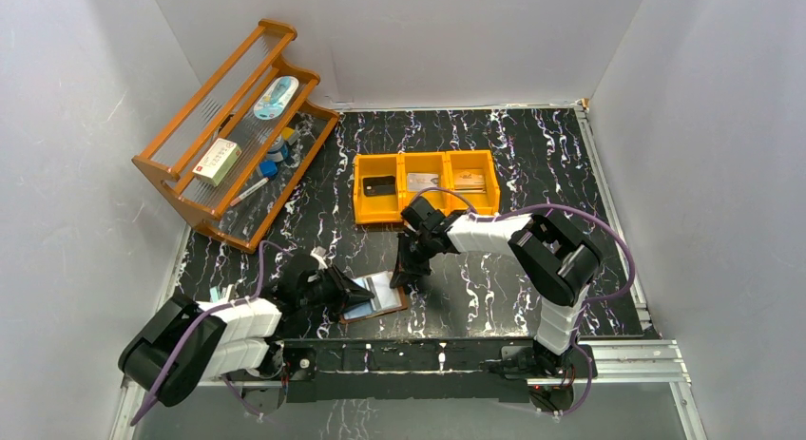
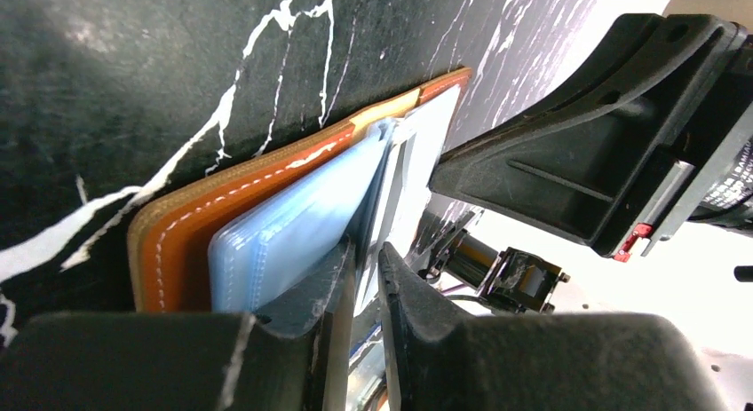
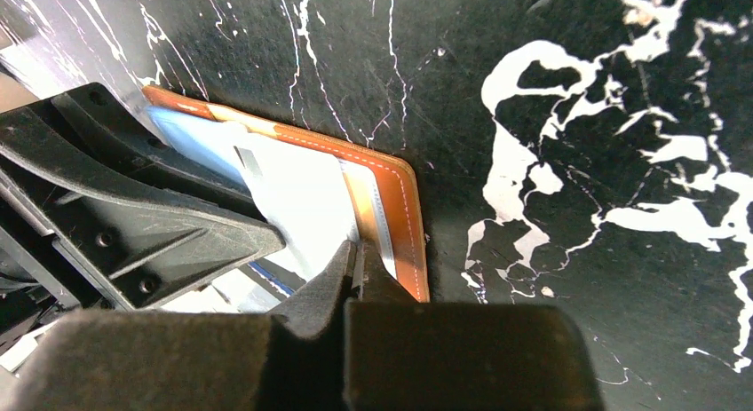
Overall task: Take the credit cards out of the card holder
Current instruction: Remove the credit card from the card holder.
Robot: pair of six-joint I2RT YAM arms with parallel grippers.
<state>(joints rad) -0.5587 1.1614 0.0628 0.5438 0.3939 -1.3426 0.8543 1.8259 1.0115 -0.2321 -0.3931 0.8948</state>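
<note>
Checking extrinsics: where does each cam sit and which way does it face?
Top external: above, behind the bases, looking down at the table; left arm, right arm show.
Left wrist: low, facing along the left gripper at the holder's blue pockets; own fingers at bottom.
Right wrist: facing down past the shut right gripper onto the holder's edge; own fingers at bottom.
Shared: both wrist views see the holder and the other gripper.

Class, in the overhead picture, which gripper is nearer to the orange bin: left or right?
Right. The right gripper is at the wallet's right edge, just in front of the orange bin. The left gripper is at the wallet's left side, farther from the bin.
</note>
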